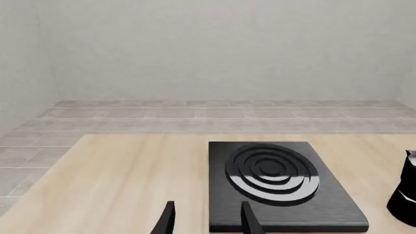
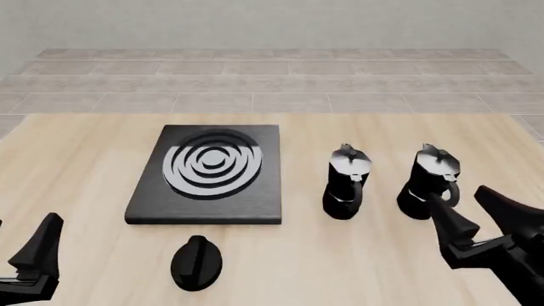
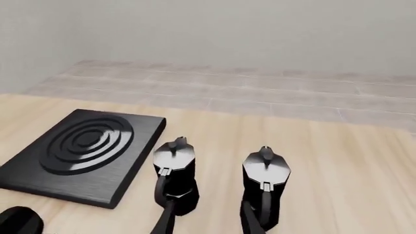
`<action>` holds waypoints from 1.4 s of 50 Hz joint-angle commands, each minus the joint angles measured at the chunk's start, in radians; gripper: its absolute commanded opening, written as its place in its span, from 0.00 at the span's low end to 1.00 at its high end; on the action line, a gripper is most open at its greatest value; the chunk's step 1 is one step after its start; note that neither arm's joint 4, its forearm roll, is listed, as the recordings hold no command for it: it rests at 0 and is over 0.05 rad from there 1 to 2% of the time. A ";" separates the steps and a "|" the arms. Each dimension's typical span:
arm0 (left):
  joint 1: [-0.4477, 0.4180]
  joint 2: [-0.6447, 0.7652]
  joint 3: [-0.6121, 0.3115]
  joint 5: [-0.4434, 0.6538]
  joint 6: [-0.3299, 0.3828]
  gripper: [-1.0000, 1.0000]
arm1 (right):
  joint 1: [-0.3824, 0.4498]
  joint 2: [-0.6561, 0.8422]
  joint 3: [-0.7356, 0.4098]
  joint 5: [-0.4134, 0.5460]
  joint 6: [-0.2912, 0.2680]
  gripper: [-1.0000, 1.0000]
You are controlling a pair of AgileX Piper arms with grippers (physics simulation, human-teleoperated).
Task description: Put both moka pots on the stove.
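Observation:
The stove (image 2: 265, 191) is a flat black slab with a silver ring burner, left of centre on the table. Nothing stands on it. Two black moka pots stand upright to its right, one (image 2: 346, 185) nearer the stove, the other (image 2: 432, 182) further right. My right gripper (image 2: 463, 204) is open and empty, just on the near side of the right pot. Its wrist view shows both pots (image 3: 175, 173) (image 3: 265, 178), the stove (image 3: 130, 170) and the open gripper (image 3: 208, 220). My left gripper (image 2: 19, 245) is open and empty at the near left; in its wrist view it (image 1: 206, 217) points at the stove (image 1: 325, 209).
A low black oval knob (image 2: 196, 261) lies on the wooden table (image 2: 85, 146) in front of the stove, and shows in the right wrist view (image 3: 19, 222). One pot shows at the edge of the left wrist view (image 1: 406, 192). Tiled floor lies beyond the table's far edge.

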 commanded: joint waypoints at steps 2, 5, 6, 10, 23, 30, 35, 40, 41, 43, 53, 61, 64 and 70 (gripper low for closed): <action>0.000 0.000 0.000 0.000 0.000 1.00 | 0.067 0.193 -0.028 -0.126 0.039 1.00; 0.000 0.000 0.000 0.000 0.000 1.00 | 0.080 0.210 -0.030 -0.144 0.037 1.00; 0.000 0.000 0.000 0.000 0.000 1.00 | 0.083 0.221 -0.032 -0.151 0.040 1.00; 0.000 0.000 0.000 0.000 0.000 1.00 | 0.100 0.265 -0.036 -0.188 0.045 1.00; 0.000 0.000 0.000 0.000 0.000 1.00 | 0.110 0.424 -0.026 -0.338 0.046 1.00; 0.000 0.000 0.000 0.000 0.000 1.00 | 0.123 0.505 -0.028 -0.411 0.043 1.00; 0.000 0.000 0.000 0.000 0.000 1.00 | 0.131 0.560 -0.036 -0.454 0.047 1.00; 0.000 0.000 0.000 0.000 0.000 1.00 | 0.140 0.610 -0.033 -0.500 0.054 1.00; 0.000 0.000 0.000 0.000 0.000 1.00 | 0.140 0.613 -0.033 -0.502 0.055 1.00; 0.000 0.000 0.000 0.000 0.000 1.00 | 0.145 0.629 -0.029 -0.518 0.057 1.00; 0.000 0.000 0.000 0.000 0.000 1.00 | 0.164 0.643 -0.031 -0.529 0.057 1.00; 0.000 0.000 0.000 0.000 0.000 1.00 | 0.174 0.680 -0.033 -0.559 0.055 1.00; 0.000 0.000 0.000 0.000 0.000 1.00 | 0.177 0.693 -0.035 -0.569 0.055 1.00; 0.000 0.000 0.000 0.000 0.000 1.00 | 0.186 0.727 -0.041 -0.593 0.055 1.00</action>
